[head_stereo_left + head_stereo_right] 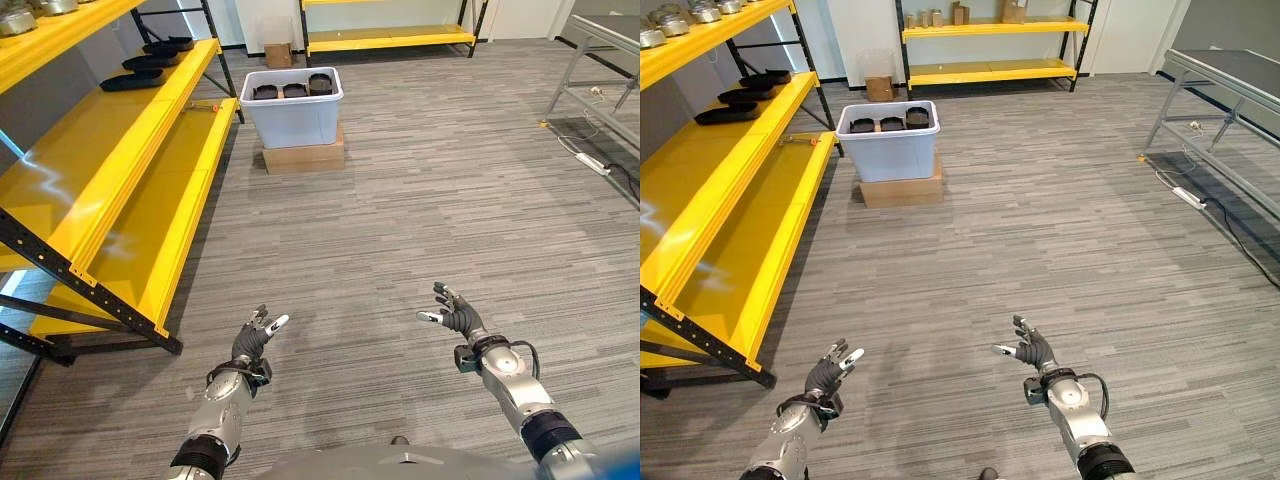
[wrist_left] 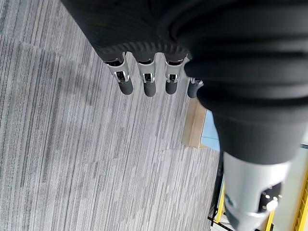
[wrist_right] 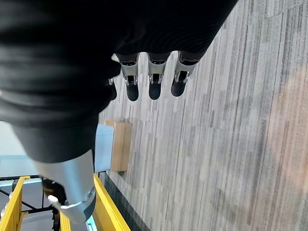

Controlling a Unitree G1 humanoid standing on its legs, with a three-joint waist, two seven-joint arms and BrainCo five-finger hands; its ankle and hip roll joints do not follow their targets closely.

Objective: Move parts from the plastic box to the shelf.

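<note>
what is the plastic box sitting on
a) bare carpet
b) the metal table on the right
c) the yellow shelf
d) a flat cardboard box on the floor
d: the plastic box, with dark parts inside, rests on a flat cardboard box on the carpet, beside the end of the yellow shelf and not on it.

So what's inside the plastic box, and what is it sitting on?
Three black parts show at the top of the plastic box; anything beneath them is hidden by its walls. The box rests on a flat cardboard box.
</note>
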